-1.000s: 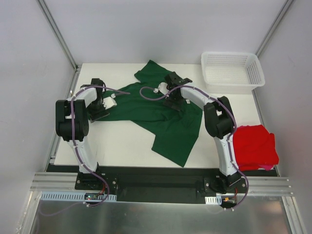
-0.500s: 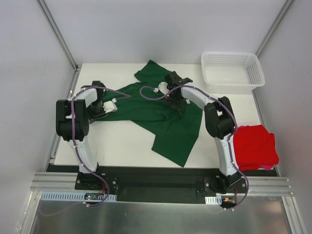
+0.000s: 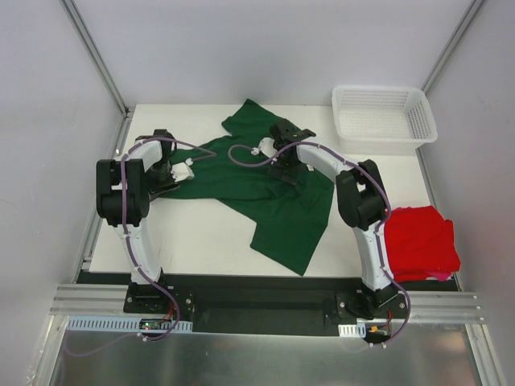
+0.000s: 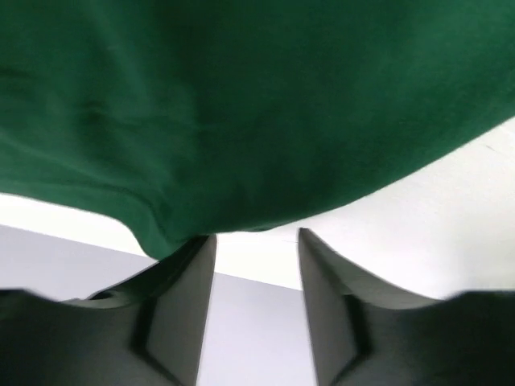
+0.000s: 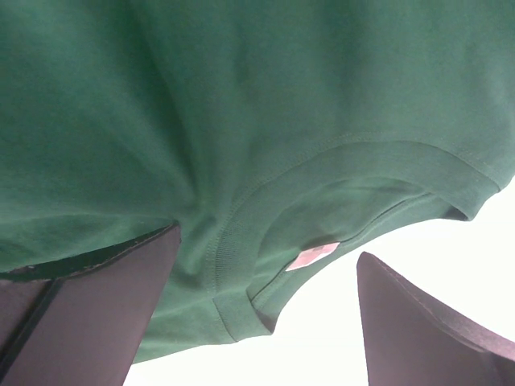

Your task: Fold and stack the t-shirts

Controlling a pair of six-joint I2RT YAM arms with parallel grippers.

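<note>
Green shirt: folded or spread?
Spread, not folded. The green t-shirt lies rumpled in one loose layer across the table, parts reaching toward both the back and near edges.

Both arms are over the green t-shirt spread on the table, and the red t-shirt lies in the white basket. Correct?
Not quite. The red t-shirt lies on the table at its near right corner, not in the white basket; the top external view shows it. The rest holds.

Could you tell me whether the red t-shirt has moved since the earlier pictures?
No. The red t-shirt lies just where it did, against the right near corner of the table.
</note>
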